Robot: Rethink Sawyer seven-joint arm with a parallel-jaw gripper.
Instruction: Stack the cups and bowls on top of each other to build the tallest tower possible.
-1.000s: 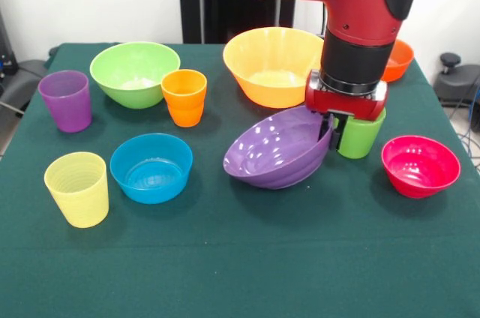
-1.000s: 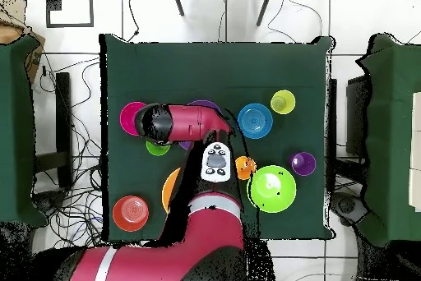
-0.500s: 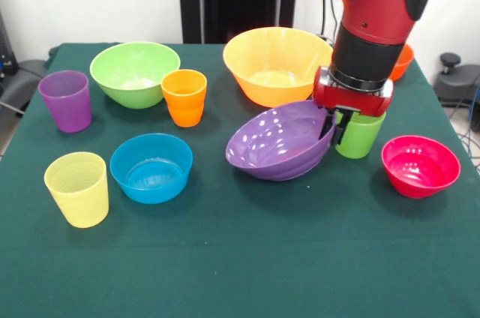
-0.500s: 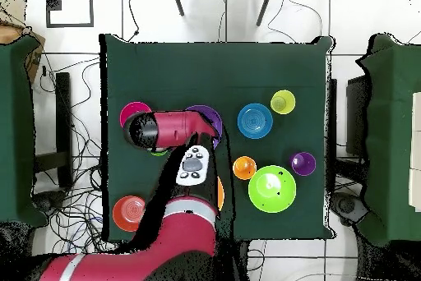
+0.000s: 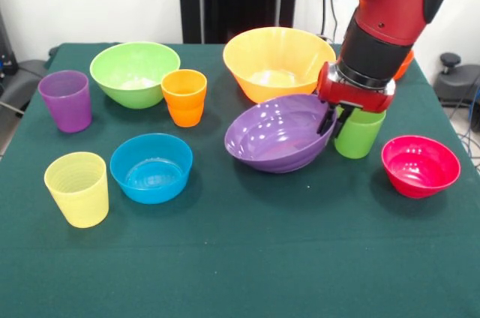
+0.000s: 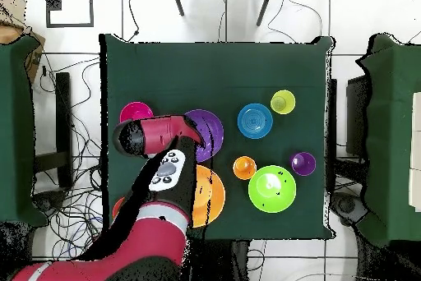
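My gripper (image 5: 330, 121) is shut on the right rim of the wide purple bowl (image 5: 276, 135), which hangs tilted just over the cloth, left side lower. In the overhead view the arm covers part of the purple bowl (image 6: 208, 133). Right behind it stands the large orange-yellow bowl (image 5: 276, 63) (image 6: 210, 195), with nothing in it. A green cup (image 5: 358, 133) stands upright close behind my gripper. No tower stands; every piece is separate.
On the left are the light green bowl (image 5: 135, 72), orange cup (image 5: 184, 97), purple cup (image 5: 66, 100), pale yellow cup (image 5: 76, 188) and blue bowl (image 5: 151, 168). The pink-red bowl (image 5: 420, 166) sits at the right, and the orange-red bowl (image 5: 405, 63) peeks out behind the arm.
The gripper has sunk slightly and swung toward the orange-yellow bowl, carrying the purple bowl, which now hangs less steeply tilted. Nothing else has moved.
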